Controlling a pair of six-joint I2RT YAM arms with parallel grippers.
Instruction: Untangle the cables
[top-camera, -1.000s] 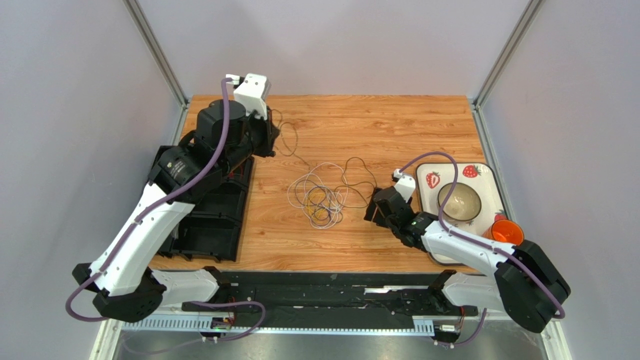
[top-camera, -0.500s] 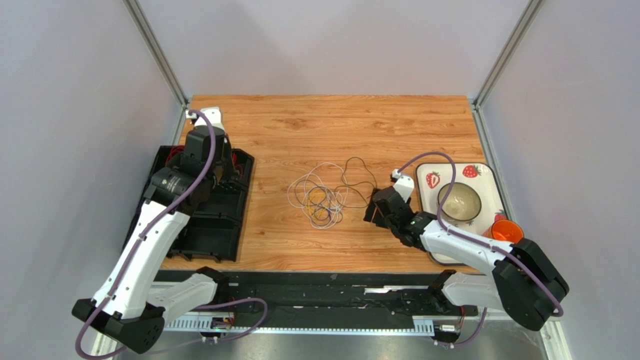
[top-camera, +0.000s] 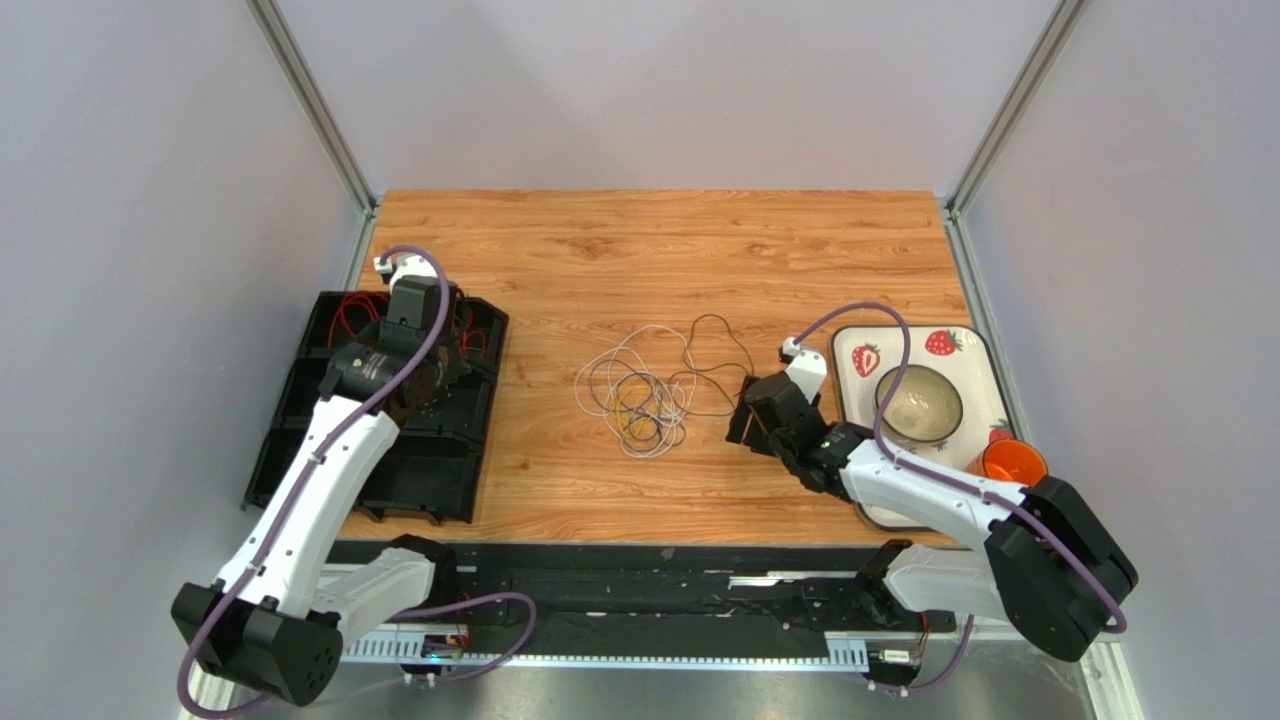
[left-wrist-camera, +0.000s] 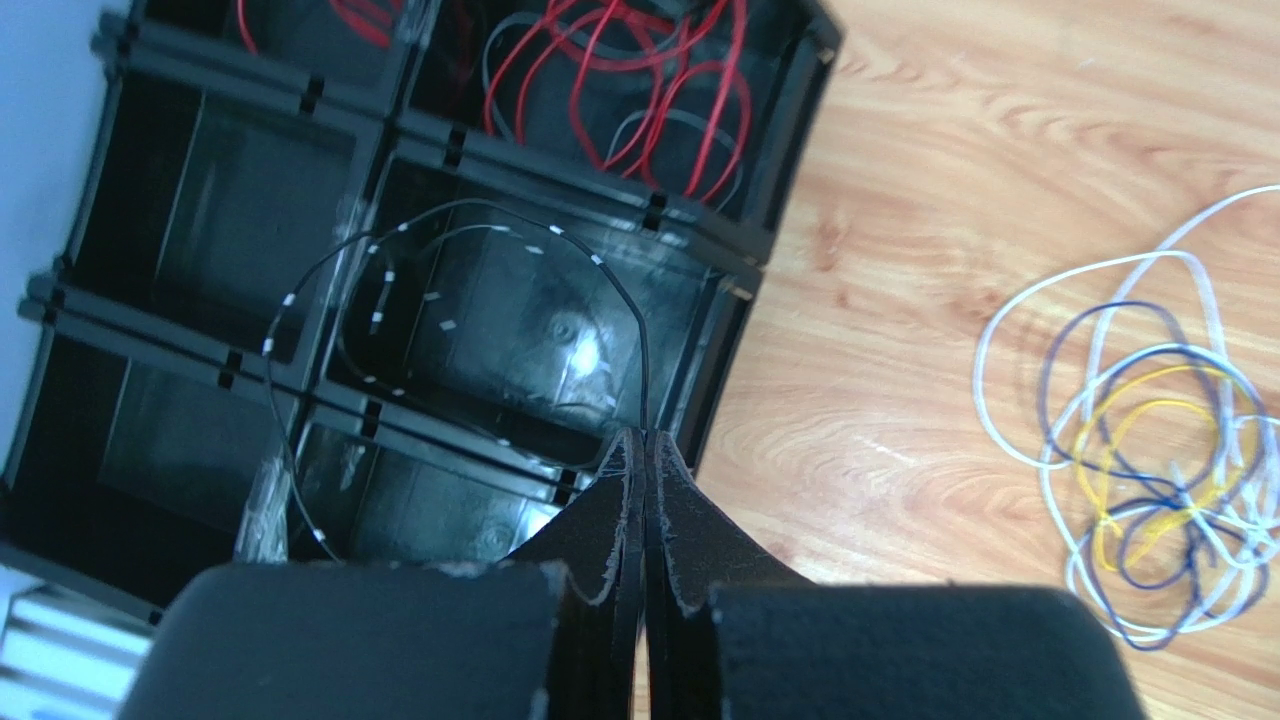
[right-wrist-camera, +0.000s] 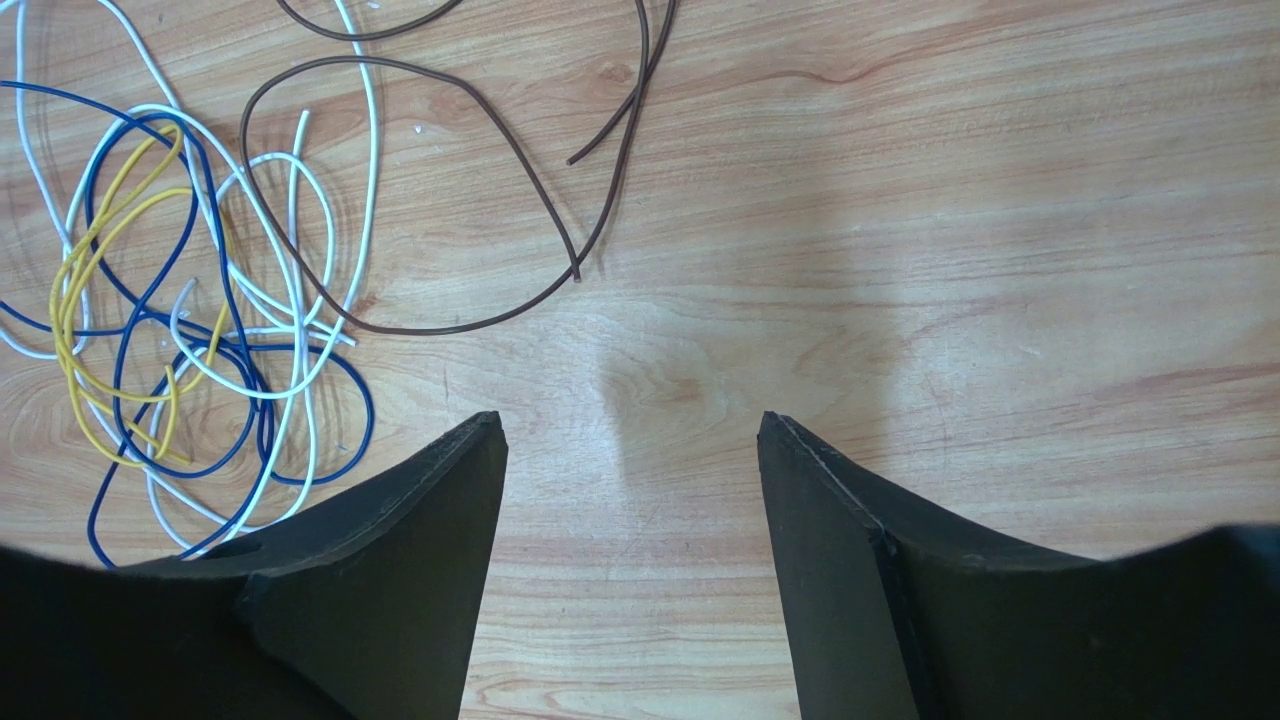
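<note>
My left gripper (left-wrist-camera: 646, 438) is shut on a thin dark grey cable with white marks (left-wrist-camera: 598, 258). That cable loops out over the compartments of a black tray (left-wrist-camera: 747, 270). In the top view the left gripper (top-camera: 436, 390) hangs over the tray (top-camera: 301, 435). Red cables (left-wrist-camera: 631, 75) lie in the tray's far compartment. A tangle of white, blue and yellow cables (top-camera: 639, 398) lies mid-table, also in the left wrist view (left-wrist-camera: 1157, 465) and the right wrist view (right-wrist-camera: 181, 330). A brown cable (right-wrist-camera: 511, 150) lies beside it. My right gripper (right-wrist-camera: 631, 428) is open and empty just right of the tangle (top-camera: 747, 420).
A strawberry-print plate (top-camera: 962, 353) holding a bowl (top-camera: 920, 402) sits at the right edge, with an orange cup (top-camera: 1014, 465) beside it. The tray lies along the table's left edge. Grey walls enclose the table on three sides.
My left arm has swung back from the far left of the table to over the tray, carrying the dark cable away from the tangle. The right arm has not moved.
</note>
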